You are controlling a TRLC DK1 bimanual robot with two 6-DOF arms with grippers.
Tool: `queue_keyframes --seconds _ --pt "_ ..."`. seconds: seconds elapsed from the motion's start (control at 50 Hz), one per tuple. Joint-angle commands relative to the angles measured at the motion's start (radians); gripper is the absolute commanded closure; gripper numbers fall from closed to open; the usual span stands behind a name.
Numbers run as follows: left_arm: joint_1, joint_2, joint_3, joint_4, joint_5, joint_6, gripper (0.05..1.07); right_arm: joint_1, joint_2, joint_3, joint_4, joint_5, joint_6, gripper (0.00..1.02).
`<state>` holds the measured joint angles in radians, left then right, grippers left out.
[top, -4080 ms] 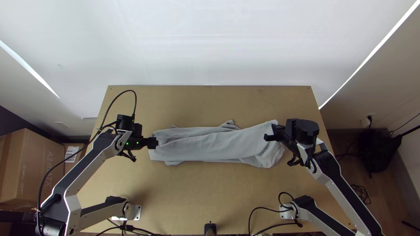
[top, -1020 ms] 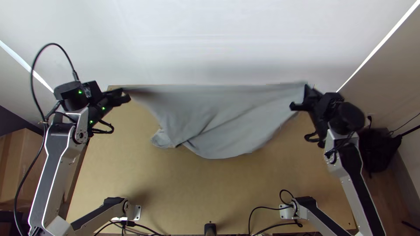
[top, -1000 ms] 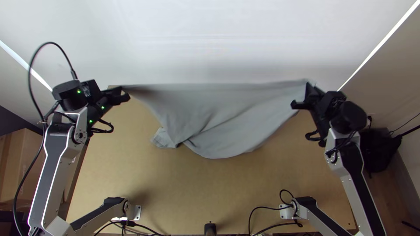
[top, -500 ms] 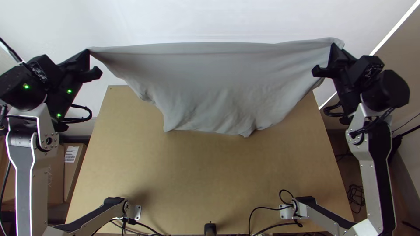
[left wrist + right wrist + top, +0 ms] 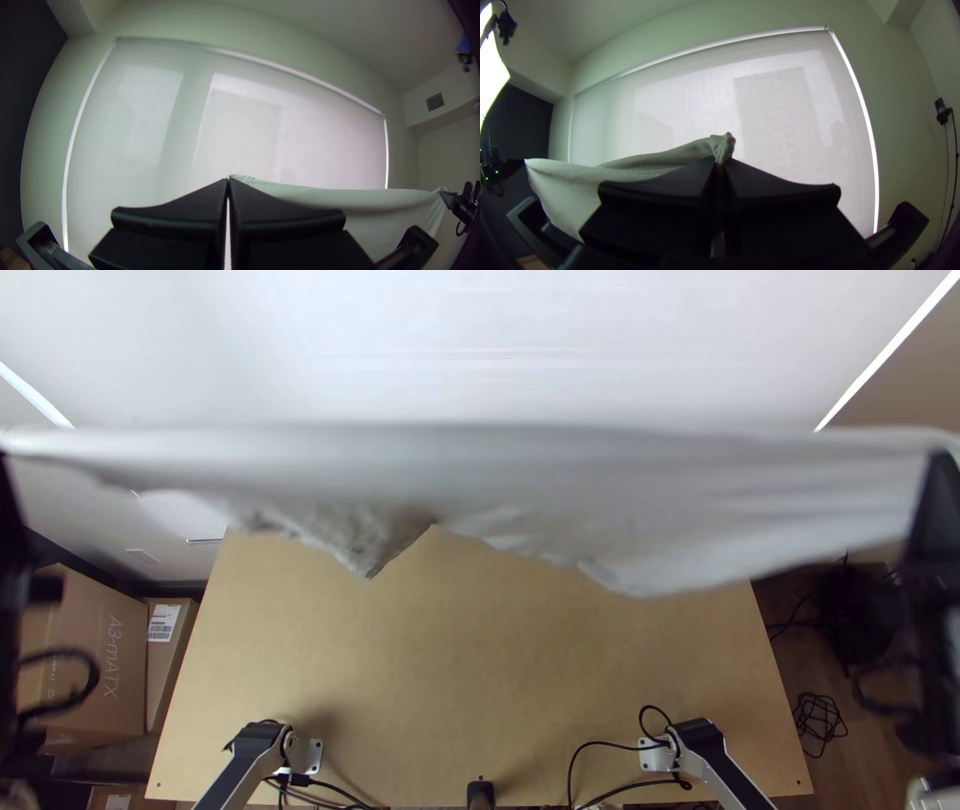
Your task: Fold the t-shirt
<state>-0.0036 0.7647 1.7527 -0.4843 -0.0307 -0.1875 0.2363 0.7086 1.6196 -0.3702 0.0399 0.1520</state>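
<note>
T-shirt (image 5: 520, 470): hanging aloft towards the far side of the table (image 5: 470, 670), upper edge taut. Left gripper (image 5: 228, 182) and right gripper (image 5: 722, 164) each clench one end. I judge it best to lower both evenly, loose cloth landing first, without overstretching.

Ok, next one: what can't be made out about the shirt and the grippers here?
- Left gripper, top view: blurred, cut off by the left edge.
- Right gripper, top view: blurred, cut off by the right edge.
- Which parts of the t-shirt are gripped, wrist views: hidden between the fingers.
- Lower cloth, both wrist views: partly hidden behind the fingers.
- Neckline and sleeves, top view: lost in blur and overlapping cloth.
</note>
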Motion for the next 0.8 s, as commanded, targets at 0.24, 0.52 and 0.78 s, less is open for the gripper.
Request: queue_keyframes --seconds 0.24,0.52,0.78 --pt "0.074 -0.206 0.013 -0.264 0.005 -0.129 1.05 0.006 -0.196 0.034 -0.203 -0.017 0.135 1.00" --pt "0.116 -0.222 -0.245 -0.289 0.072 -0.202 1.05 0.005 -0.199 -0.185 -0.306 -0.040 0.213 1.00" --pt "0.108 -0.237 -0.664 -0.157 0.120 -0.202 1.05 0.069 -0.296 -0.635 -0.236 -0.074 0.228 1.00"
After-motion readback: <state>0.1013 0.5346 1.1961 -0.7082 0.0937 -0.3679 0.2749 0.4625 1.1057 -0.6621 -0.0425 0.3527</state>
